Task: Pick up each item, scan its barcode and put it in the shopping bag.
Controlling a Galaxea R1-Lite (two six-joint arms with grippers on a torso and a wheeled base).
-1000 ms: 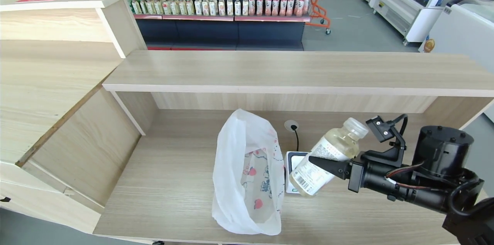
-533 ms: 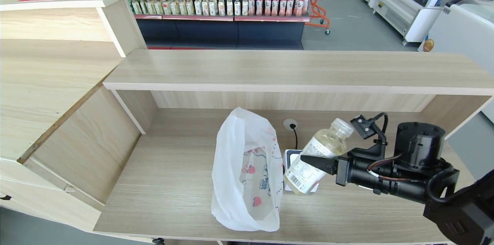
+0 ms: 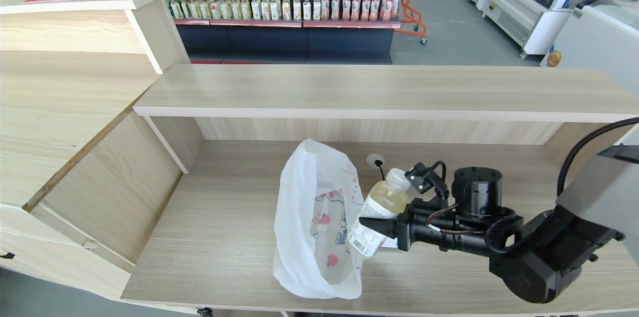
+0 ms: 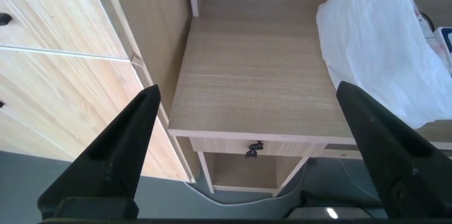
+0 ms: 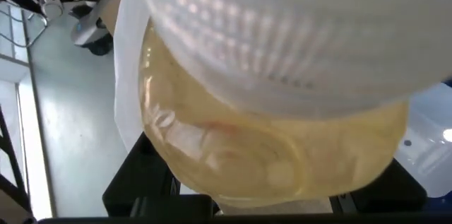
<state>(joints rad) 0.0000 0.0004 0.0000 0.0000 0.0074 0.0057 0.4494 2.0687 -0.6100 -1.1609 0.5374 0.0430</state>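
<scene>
Item: bottle (image 3: 377, 212) of pale drink, tilted, clenched in the right gripper (image 3: 372, 224) at the shopping bag (image 3: 309, 207) mouth, mid-counter (image 3: 224, 237) toward the front edge.
Left gripper (image 4: 247, 146): fingers spread, empty.
Handling: carry the base past the bag's thin rim, lower inside, then release; avoid dragging the bag.

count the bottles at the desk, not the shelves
1: the bottle, tilted in the right gripper beside the shopping bag. Others may lie hidden inside it.
</scene>
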